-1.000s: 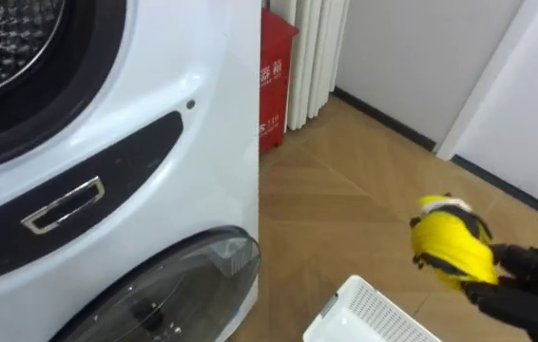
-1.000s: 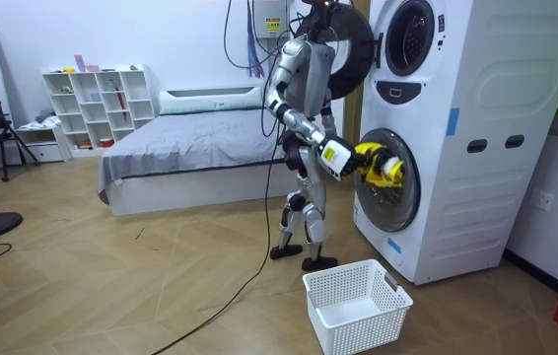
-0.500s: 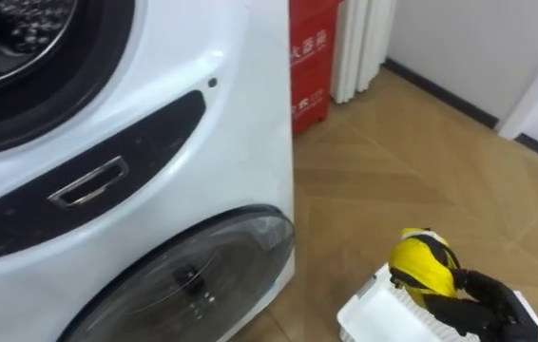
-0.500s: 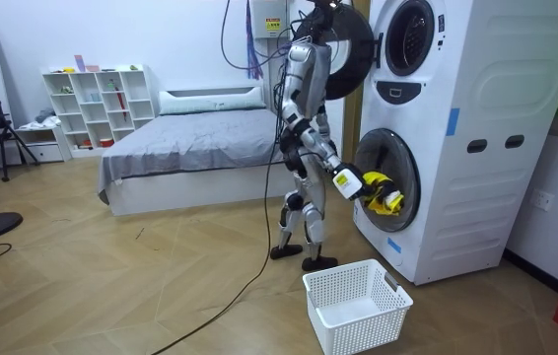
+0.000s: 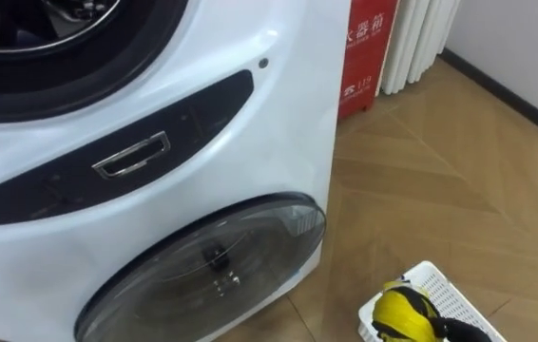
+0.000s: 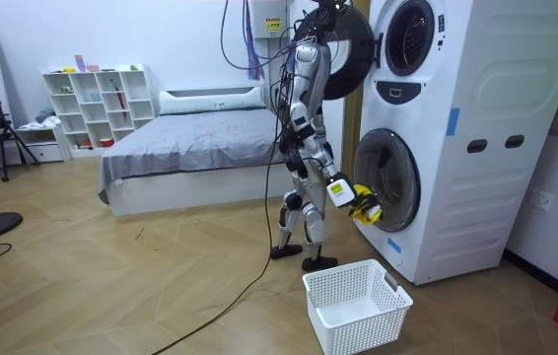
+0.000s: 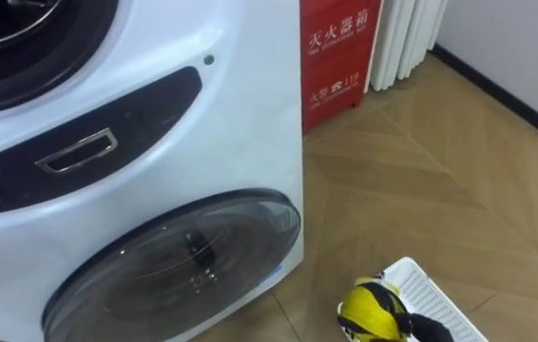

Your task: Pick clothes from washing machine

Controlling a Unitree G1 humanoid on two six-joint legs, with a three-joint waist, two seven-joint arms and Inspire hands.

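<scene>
- While standing before the tall white stacked washing machine (image 5: 278, 123), holds a crumpled yellow garment (image 5: 404, 313) above the white plastic mesh basket (image 5: 445, 294).
- Grips it in the right hand (image 7: 425, 328), fingers curled round the cloth.

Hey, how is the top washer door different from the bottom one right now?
The top door is swung open; the bottom door is shut. The top one looks dark, the bottom one shows clear glass. The top one hangs by the robot's head, the bottom one by its right hand holding yellow cloth. Both are round.
</scene>
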